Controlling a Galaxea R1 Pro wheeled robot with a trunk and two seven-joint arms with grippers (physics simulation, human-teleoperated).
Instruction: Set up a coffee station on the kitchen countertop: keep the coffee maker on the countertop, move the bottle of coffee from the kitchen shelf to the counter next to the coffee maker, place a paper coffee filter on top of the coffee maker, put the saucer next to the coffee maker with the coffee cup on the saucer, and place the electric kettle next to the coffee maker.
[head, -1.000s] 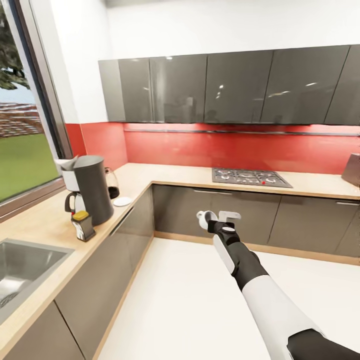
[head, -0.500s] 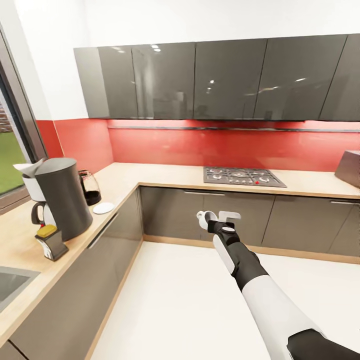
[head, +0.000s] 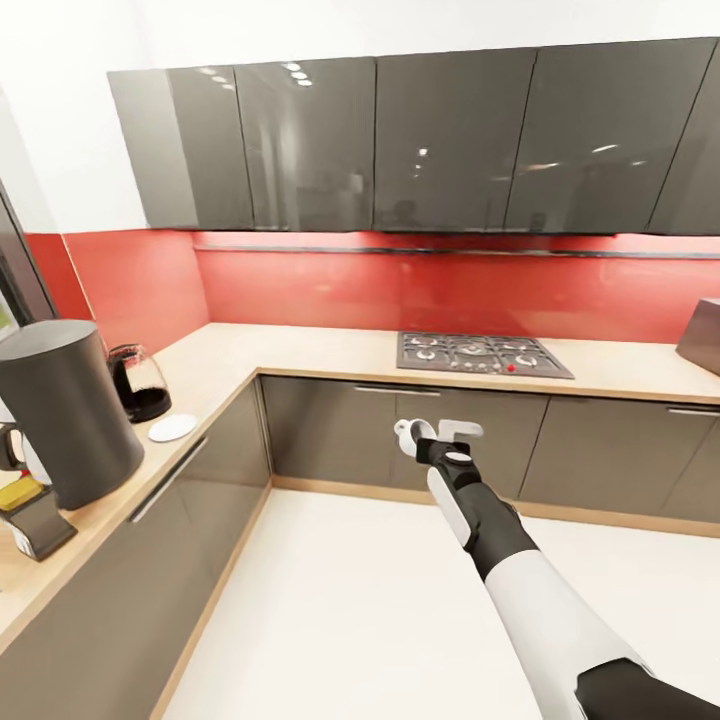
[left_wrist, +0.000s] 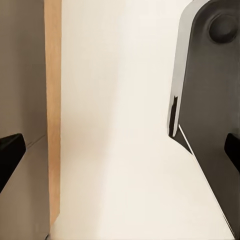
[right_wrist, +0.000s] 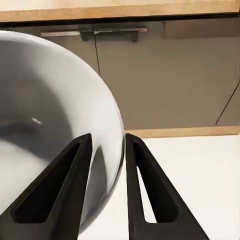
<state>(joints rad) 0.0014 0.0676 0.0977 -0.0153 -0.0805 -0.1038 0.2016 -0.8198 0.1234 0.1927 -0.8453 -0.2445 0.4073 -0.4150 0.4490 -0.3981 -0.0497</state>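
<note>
White and held out over the pale floor (head: 350, 620), the coffee cup (head: 408, 434) is pinched by its rim in the right gripper (head: 432, 440). In the right wrist view one finger (right_wrist: 55, 192) lies inside the cup's wall (right_wrist: 45, 120) and the other outside, clamped on the rim. The right arm (head: 520, 580) reaches toward the grey lower cabinets (head: 400, 430) below the gas hob (head: 480, 355). On the wooden counter (head: 250, 355) at the robot's left stands a dark grey coffee maker (head: 65, 410), with the glass electric kettle behind it and a white saucer (head: 172, 428) just beside the kettle, near the counter edge. A yellow-capped bottle of coffee (head: 30, 515) sits in front of the coffee maker. The left gripper's (left_wrist: 120, 155) dark fingertips (left_wrist: 10, 152) stand spread wide apart over the floor, holding nothing.
</note>
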